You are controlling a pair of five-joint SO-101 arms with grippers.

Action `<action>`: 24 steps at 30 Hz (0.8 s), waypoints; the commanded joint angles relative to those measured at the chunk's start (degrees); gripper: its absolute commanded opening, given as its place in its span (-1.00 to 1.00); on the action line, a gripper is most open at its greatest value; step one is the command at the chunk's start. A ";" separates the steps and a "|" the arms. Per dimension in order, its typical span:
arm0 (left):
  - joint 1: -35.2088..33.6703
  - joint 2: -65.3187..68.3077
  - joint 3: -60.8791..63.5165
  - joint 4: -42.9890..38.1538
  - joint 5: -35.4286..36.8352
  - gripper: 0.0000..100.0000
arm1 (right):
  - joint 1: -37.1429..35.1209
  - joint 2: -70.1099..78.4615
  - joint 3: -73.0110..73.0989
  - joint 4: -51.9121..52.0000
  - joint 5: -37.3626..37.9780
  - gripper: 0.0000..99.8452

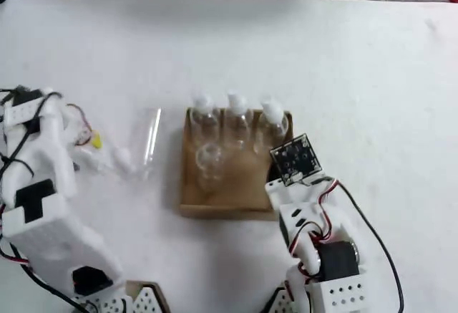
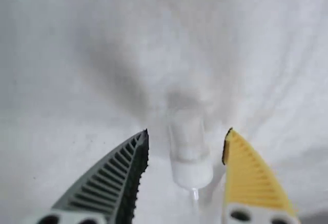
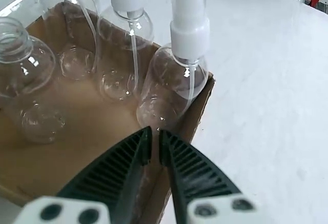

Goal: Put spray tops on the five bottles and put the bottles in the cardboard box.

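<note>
Cardboard box at mid-tabletop. Three bottles with spray tops stand upright along its far wall; a fourth bottle, neck open, stands in front of them nearer the box's left wall. Fifth bottle, no top, lies on its side on the cloth between the box and the tabletop's left edge. Loose spray top lies just beside it, tube end toward the left arm.

Judged roughly three of five done; left to do: two tops, one bottle to box.

Left gripper low over the cloth, fingers spread either side of the spray top, not visibly touching it. Right gripper hangs over the box's near right corner, fingers pressed nearly together, holding nothing
</note>
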 commanded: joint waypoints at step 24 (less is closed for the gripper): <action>3.12 7.08 -5.89 -2.29 1.05 -0.68 | 0.04 -0.48 -0.35 -1.01 0.35 -0.97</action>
